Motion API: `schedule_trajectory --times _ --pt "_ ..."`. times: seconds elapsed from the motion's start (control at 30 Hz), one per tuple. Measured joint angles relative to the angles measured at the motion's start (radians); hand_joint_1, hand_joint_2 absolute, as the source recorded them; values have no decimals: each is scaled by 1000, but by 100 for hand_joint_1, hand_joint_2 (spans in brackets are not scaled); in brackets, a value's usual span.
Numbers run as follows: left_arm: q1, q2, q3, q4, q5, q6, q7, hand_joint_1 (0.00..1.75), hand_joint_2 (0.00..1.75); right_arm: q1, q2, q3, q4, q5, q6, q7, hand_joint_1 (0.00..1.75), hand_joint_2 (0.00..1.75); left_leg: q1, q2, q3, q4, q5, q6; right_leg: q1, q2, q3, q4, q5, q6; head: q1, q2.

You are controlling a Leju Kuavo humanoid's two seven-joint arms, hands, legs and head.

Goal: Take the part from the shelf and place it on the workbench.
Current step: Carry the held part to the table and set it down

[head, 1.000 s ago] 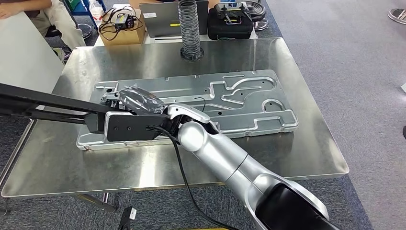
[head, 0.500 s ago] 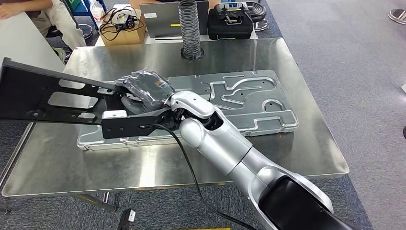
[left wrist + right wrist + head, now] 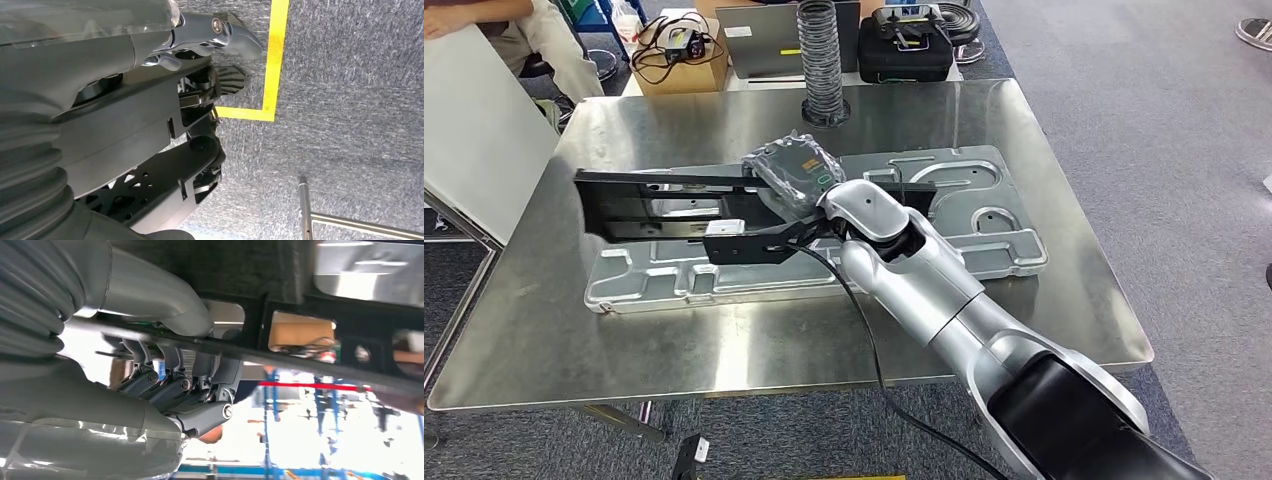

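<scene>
Black flat frame part (image 3: 659, 205), matte, with rectangular cutouts and a white label tab, held above the left half of the stamped metal panel (image 3: 944, 215); long axis running left to right, roughly parallel to the panel's own length, right end sticking out past the hand. Right hand (image 3: 796, 180), wrapped in a crinkled clear plastic cover, partway along the part, over the panel's middle; in the right wrist view dark fingers (image 3: 172, 385) curled under a thin black bar of the part and the thick grey thumb (image 3: 150, 297) pressed from the other side, so a closed grip on the part. Part reaching leftward from that hand, apparently clear of the panel, though contact at the far end cannot be told. Panel itself dull grey, pressed with raised ribs and curved channels, lying flat on the brushed steel table (image 3: 1064, 290). Silver right arm rising from below the panel's near edge; a black cable trailing from it. Left hand (image 3: 210, 45) hanging over grey carpet with a yellow line, well away from the panel; fingers curled in, nothing held. Probably a lowering still to come.
</scene>
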Motion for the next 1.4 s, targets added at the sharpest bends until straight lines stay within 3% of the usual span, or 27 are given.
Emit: schedule_trajectory --times 0.37,0.6,1.1,1.23,1.4 --pt "0 1 -6 0 2 -1 -2 0 175 -10 -34 -18 93 35 -41 1 175 175 0 0 0 0 0 0 0 0 0 0 0 0 0 0" --pt "0 1 -6 0 12 -1 -6 0 175 -25 -35 -17 174 106 -95 47 175 175 0 0 0 0 0 0 0 0 0 0 0 0 0 0" --pt "3 2 -26 0 0 -31 -18 0 175 -68 -35 -68 327 163 -110 57 175 175 0 0 0 0 0 0 0 0 0 0 0 0 0 0" --pt "4 2 -27 0 10 -35 -23 0 175 -72 -35 -80 348 177 -111 62 0 0 0 0 0 0 0 0 0 0 0 0 0 0 0 0" --pt "5 3 -28 0 10 -35 -24 0 175 -81 -36 -86 366 181 -111 62 0 0 0 0 0 0 0 0 0 0 0 0 0 0 0 0"
